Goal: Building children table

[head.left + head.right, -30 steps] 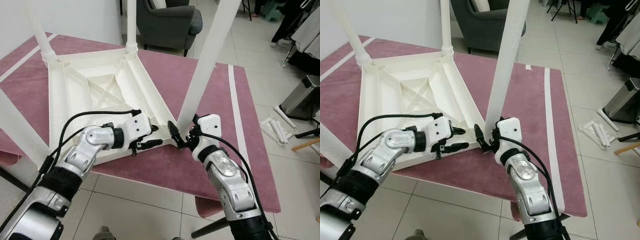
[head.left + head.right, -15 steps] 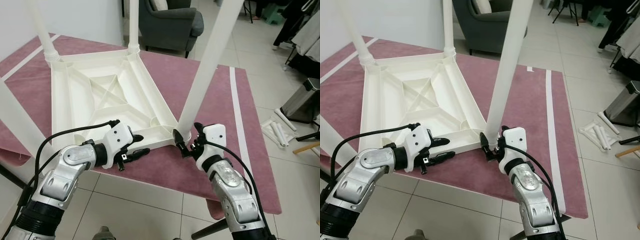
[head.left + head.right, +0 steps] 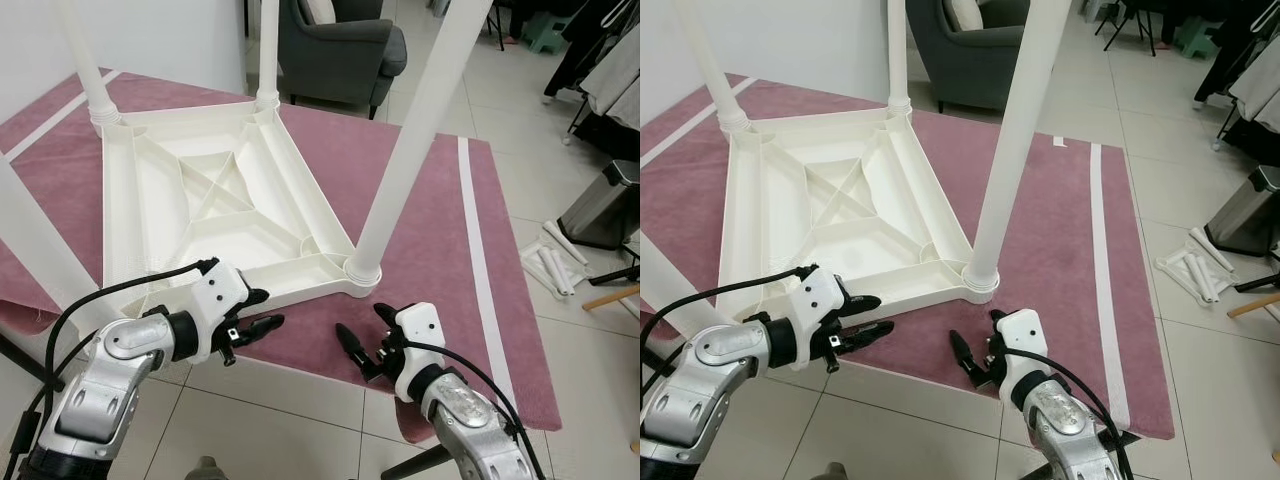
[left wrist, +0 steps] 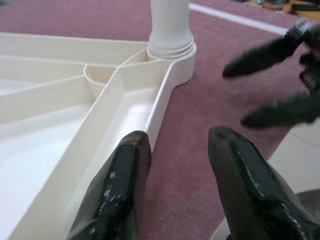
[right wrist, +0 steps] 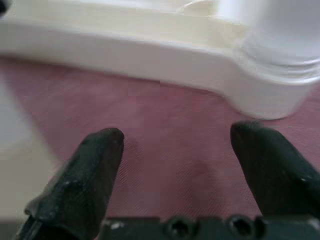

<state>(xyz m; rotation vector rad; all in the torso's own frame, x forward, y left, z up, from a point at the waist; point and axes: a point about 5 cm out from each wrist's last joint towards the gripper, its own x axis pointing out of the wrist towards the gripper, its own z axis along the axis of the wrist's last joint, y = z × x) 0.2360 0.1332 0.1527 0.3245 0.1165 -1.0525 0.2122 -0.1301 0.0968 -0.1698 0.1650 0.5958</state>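
The white children's table [image 3: 205,195] lies upside down on a dark pink rug [image 3: 420,215], its legs pointing up. The nearest leg [image 3: 408,165] stands in the corner socket [image 3: 362,272]. My left gripper [image 3: 268,310] hovers open over the rug just in front of the table's near rim [image 4: 160,105], holding nothing. My right gripper [image 3: 360,322] is open and holds nothing, low over the rug a short way in front of the socket [image 5: 260,85]. In the left wrist view the right gripper's fingers [image 4: 270,55] show beyond the corner.
A grey armchair [image 3: 340,45] stands behind the table. On the tiled floor to the right are a metal bin [image 3: 605,200] and loose white parts [image 3: 550,260]. The rug's near edge [image 3: 930,375] lies just below my grippers.
Both grippers have drawn back toward me from the table's near corner. The right one, which had its fingers on either side of the leg's base, now stands apart from it.
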